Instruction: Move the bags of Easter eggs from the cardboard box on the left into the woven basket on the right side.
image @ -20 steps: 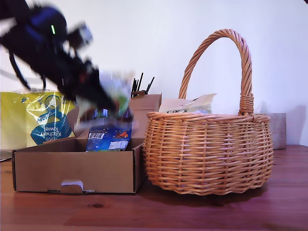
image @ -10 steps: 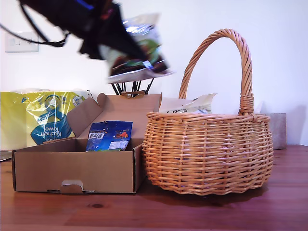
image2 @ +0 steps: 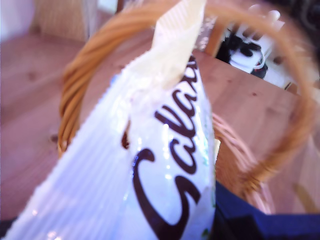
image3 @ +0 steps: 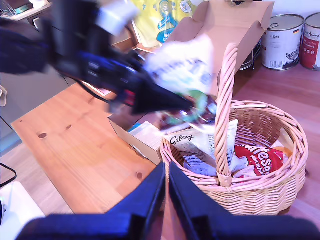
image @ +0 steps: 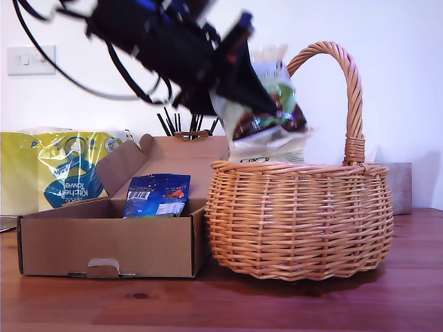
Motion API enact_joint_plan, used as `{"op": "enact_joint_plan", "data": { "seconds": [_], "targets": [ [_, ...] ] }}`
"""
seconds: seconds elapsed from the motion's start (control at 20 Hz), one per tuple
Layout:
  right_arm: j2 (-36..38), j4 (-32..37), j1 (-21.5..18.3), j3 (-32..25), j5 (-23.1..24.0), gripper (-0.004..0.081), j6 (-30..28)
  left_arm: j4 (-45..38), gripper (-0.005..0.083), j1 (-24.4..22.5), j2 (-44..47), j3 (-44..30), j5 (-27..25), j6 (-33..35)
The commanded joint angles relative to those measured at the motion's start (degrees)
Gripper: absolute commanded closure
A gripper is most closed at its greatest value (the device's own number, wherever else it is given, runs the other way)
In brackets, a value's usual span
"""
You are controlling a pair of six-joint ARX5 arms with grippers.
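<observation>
Bag, box-side before, now above woven basket.

First arm: bulky black housing, blue accents, motion-blurred, upper left of exterior view. Thin black cables loop beneath it. My first gripper: dark tapered fingers. My second gripper: two dark-blue pointed fingers, lower centre of frame.

First arm stretched out above woven basket, my first gripper clamped on white-green bag over rim; my second gripper above basket, jaws together, empty
</observation>
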State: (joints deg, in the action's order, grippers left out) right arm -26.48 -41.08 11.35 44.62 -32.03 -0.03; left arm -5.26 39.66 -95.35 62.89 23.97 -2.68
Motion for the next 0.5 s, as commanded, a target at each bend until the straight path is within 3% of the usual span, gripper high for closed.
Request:
{"op": "enact_joint_plan", "data": {
  "seconds": [0.0,0.45],
  "targets": [
    [0.13,-0.02,0.33,0.13,0.02,0.0782,-0.07,-3.23,0.063,0.76,-1.14,0.5,0.13,-3.37],
    [0.13,-0.24,0.31,0.13,0.02,0.0782,-0.26,-5.11,0.063,6.23,-10.91,5.44,-2.21,-4.92]
  ]
}}
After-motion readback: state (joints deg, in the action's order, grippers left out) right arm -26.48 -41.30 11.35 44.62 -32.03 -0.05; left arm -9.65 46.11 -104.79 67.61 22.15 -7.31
